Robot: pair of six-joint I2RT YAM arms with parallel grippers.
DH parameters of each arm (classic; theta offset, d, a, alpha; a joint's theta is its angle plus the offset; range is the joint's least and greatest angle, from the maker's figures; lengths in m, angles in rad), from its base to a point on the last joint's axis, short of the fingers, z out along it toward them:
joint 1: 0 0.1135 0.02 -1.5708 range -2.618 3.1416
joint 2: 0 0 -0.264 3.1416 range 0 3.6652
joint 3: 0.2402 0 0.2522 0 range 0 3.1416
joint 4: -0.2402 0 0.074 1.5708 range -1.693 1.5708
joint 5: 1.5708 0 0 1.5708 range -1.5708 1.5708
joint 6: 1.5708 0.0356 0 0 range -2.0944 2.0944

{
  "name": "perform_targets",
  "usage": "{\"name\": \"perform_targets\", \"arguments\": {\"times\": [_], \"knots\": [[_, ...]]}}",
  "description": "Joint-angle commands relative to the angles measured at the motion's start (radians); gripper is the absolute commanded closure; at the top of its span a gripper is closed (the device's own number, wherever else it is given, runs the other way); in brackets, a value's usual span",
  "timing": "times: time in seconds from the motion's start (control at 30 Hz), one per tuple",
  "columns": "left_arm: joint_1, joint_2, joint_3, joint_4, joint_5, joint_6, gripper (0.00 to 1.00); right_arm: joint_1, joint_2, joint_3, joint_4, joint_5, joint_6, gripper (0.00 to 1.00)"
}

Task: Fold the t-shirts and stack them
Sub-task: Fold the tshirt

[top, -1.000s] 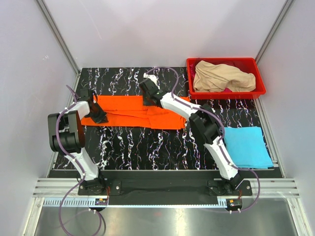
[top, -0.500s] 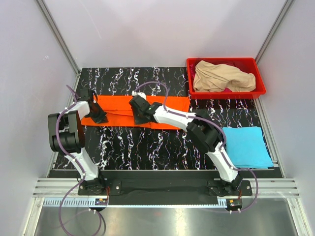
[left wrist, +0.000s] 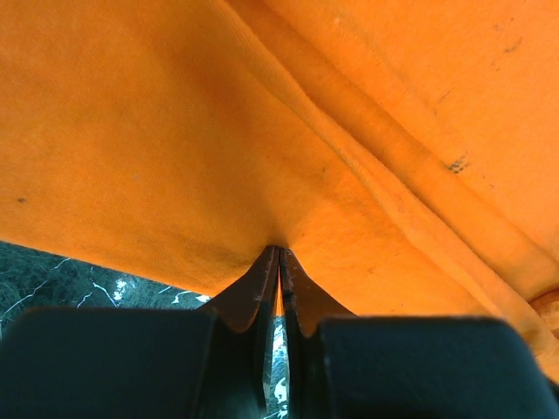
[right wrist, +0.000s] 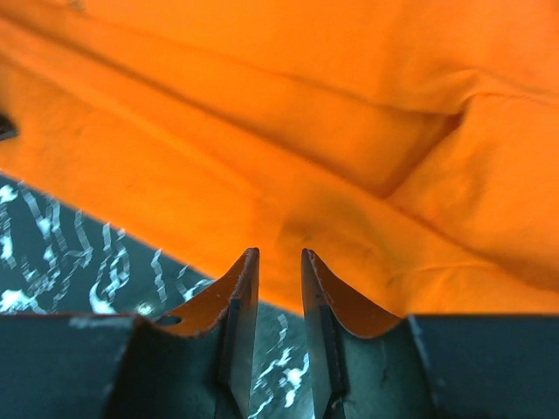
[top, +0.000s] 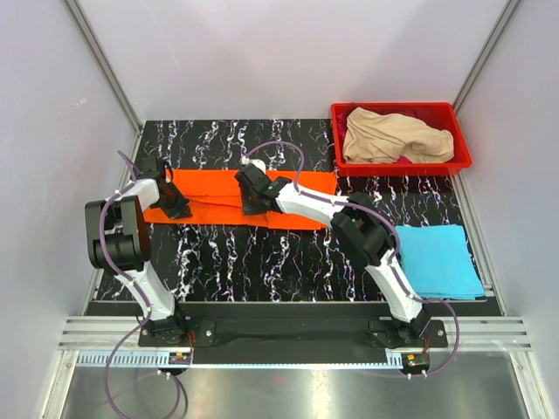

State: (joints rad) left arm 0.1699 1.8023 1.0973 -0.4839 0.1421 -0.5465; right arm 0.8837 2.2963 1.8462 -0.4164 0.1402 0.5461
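**Settling the orange fold before the next one**

Find the left gripper (left wrist: 279, 251) clamped on a small pinch of the orange t-shirt (left wrist: 175, 131), right at the cloth's near edge, with the marbled table (left wrist: 79, 275) showing just beneath. Find the right gripper (right wrist: 279, 253) with its jaws a narrow gap apart, tips at that same near edge and no cloth visibly caught between them.

Widen the view: see the orange t-shirt lying as a long flat band across the far half of the table, held at its left end and attended near its middle. Note the raised ridges running lengthwise through the cloth in both wrist views.

Judged from that, treat this as the close of a lengthwise fold. To do it well:
- Hold the left pinch firm as an anchor, without tugging sideways.
- Check that the upper layer's edge lies along the lower one before committing.
- Press or sweep the ridges flat, since trapped bulk would probably skew a crosswise fold.
- Regrip only at an edge, taking both layers together.
- Lift low and carry slowly, so the band does not sag or unroll.

Farther out, reckon on the light blue t-shirt (top: 437, 260), folded square near the right front and well apart, as the likely base of the stack. Leave the beige t-shirt (top: 393, 135), heaped in the red bin (top: 463, 161) at the far right corner, for later.
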Motion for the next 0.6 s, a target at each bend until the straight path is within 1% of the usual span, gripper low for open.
{"name": "perform_targets", "arguments": {"times": [0.0,0.17,0.27,0.47,0.57], "knots": [[0.009,0.034,0.016,-0.012,-0.038,0.023,0.90,-0.034,0.025,0.022,0.024,0.016,0.018,0.66],[0.013,0.037,0.019,-0.013,-0.038,0.025,0.90,-0.028,0.026,0.015,0.037,0.029,0.009,0.66],[0.013,0.040,0.022,-0.018,-0.042,0.028,0.90,-0.032,0.048,0.028,0.027,0.074,-0.009,0.66],[0.022,0.040,0.003,-0.013,-0.042,0.031,0.90,-0.080,0.103,0.125,0.019,0.154,-0.080,0.62],[0.022,0.039,-0.004,-0.013,-0.044,0.037,0.90,-0.097,0.144,0.224,-0.002,0.180,-0.138,0.60]]}}
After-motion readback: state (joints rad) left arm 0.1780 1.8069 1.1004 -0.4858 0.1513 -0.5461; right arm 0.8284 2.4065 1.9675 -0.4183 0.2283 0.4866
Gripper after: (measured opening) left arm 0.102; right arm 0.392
